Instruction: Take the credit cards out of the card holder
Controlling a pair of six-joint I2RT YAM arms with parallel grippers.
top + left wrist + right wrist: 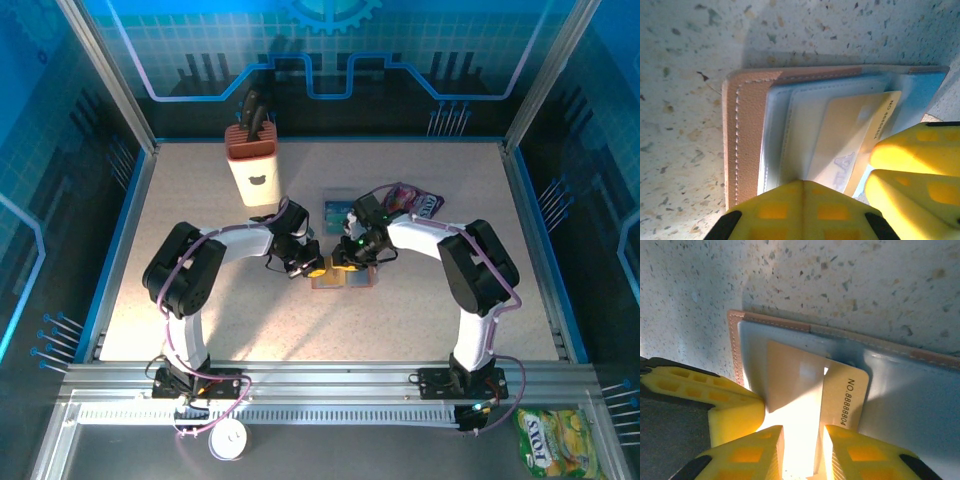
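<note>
At 5 o'clock, off the near edge of the worktop, a yellow snack packet lies flat. At 7 o'clock, in front of the base of the left arm, sits a white round disc.

Both arms reach inward and meet over the middle of the speckled worktop. There the card holder lies open and flat, its blue-grey inside facing up within a stitched tan-brown rim. Its pockets hold a tan-orange card, printed NO. 88888804, which sticks out of them at a slant.

The left gripper comes in from 9 o'clock. Its yellow jaws are pressed together with nothing between them, the tips over the holder's inner panel just beside the card. The right gripper comes in from 3 o'clock. Its jaws stand a little apart, and the card's printed end runs down along the inner face of one jaw. Whether they pinch the card I cannot tell, because glare floods the gap.

Beyond the holder, at 12 o'clock, a teal card lies flat on the worktop, apart from the holder. At 1 o'clock a purple snack packet lies just behind the wrist of the right arm. Farthest, at 11 o'clock, a cream knife block with a brown top stands upright, with dark-handled knives in its slots.
</note>
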